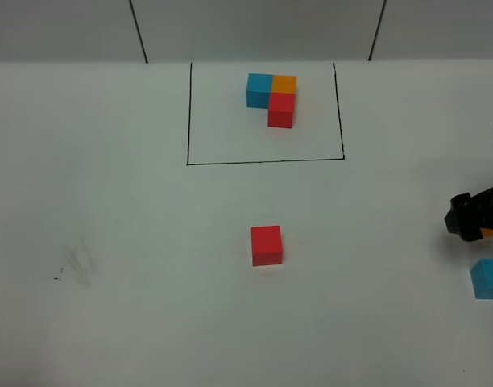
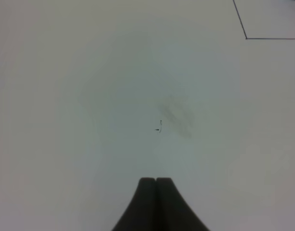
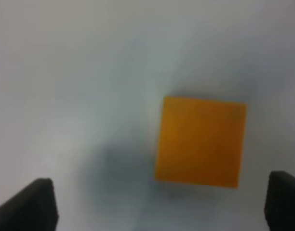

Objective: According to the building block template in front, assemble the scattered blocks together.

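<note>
The template is a blue, orange and red L-shaped trio inside a thin black drawn rectangle at the back. A loose red cube sits in the middle of the table. A loose sky blue cube lies at the right edge. My right gripper hovers just behind it, over the loose orange cube, of which only a sliver shows from above. Its fingers stand wide apart and the cube lies between them, nearer the far one, untouched. My left gripper is shut and empty over bare table.
The white table has a faint grey smudge and small dark mark at the left, also in the left wrist view. A corner of the black frame shows there too. A wall with two dark seams runs behind.
</note>
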Controlling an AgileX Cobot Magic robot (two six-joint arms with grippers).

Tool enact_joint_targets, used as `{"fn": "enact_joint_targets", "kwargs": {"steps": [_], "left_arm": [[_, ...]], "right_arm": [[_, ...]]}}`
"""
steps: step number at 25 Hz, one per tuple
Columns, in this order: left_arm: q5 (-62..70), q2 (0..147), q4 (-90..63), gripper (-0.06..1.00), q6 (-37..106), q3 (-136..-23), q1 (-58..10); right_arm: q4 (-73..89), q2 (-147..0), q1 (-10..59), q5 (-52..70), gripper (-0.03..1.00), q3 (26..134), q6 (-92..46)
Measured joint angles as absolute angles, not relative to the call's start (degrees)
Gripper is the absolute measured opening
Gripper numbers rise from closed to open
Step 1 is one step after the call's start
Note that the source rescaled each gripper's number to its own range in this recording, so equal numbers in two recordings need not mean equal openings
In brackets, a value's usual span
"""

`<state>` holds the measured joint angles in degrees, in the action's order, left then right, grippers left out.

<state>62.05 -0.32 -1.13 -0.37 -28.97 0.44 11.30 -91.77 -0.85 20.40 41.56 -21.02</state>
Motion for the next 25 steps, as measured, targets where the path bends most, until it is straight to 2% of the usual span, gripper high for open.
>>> {"fn": "enact_joint_targets", "kwargs": {"steps": [8, 25], "left_arm": [[62.05, -0.32, -1.13, 0.0, -0.37, -28.97, 0.44], [62.05, -0.32, -1.13, 0.0, -0.37, -28.97, 0.44]], "right_arm": [[4.05, -94.93, -0.85, 18.12, 0.89, 42.68, -14.7], [1.36, -102.46, -0.85, 15.87, 0.89, 46.13, -14.35]]}}
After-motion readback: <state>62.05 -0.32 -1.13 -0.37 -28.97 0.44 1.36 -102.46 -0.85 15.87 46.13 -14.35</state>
